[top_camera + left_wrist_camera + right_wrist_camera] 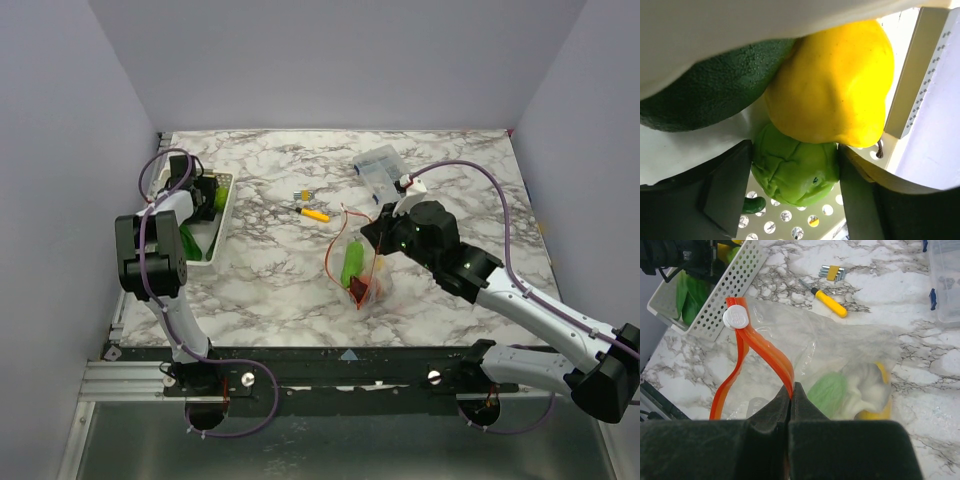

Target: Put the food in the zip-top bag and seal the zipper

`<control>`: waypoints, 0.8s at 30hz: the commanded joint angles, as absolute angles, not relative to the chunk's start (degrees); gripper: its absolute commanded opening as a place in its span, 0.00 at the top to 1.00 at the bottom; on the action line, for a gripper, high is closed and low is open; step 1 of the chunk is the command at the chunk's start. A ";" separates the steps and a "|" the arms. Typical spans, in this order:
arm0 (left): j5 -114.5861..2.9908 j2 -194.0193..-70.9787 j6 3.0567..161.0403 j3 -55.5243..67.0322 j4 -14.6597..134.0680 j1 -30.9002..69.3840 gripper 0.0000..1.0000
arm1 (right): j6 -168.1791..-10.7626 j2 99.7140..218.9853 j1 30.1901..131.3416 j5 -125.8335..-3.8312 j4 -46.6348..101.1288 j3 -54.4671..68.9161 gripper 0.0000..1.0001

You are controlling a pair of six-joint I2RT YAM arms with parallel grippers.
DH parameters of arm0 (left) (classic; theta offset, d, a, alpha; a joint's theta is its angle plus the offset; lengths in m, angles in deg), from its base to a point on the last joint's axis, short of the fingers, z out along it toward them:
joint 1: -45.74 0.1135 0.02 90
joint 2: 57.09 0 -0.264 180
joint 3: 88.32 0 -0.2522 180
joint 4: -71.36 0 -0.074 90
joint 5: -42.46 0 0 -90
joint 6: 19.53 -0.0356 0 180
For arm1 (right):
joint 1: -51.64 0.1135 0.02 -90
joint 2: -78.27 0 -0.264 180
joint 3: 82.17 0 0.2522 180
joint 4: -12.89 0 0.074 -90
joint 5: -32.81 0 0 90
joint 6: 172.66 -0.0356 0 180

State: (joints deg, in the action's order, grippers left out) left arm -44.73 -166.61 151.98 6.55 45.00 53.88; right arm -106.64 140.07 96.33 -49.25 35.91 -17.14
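Fingers on the right gripper are pressing together, pinching the zipper of the zip-top bag. The bag is sitting mid-table w/ its mouth gaping. I'm counting at least 3 food pcs inside: 1 green piece, 1 white piece and 1 yellow piece. 1 white slider is sitting on the strip.

The left gripper is hanging inside the 1 white basket at far left, its fingers touching both sides of a light green veg. Also lying in there: 1 yellow pear, 1 dark green avocado and 1 small dark green bit.

Loose on the table I'm seeing 1 screwdriver and 1 clear box.
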 commanded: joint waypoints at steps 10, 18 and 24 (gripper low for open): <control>-42.05 -149.66 146.48 15.01 41.60 54.21 0.53 | -107.63 138.78 96.61 -49.81 36.33 -16.37 0.99; -46.58 -132.16 143.37 25.63 41.08 54.23 0.59 | -107.96 138.14 96.69 -50.49 35.97 -16.78 0.99; -61.37 -121.81 137.69 30.04 45.78 52.43 0.67 | -108.00 137.92 96.72 -50.71 35.46 -17.27 0.99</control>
State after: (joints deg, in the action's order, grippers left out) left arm -49.34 -127.53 142.85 28.14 42.07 53.86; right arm -107.30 139.11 96.33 -49.36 36.21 -17.14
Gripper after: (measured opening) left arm 0.642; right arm 0.008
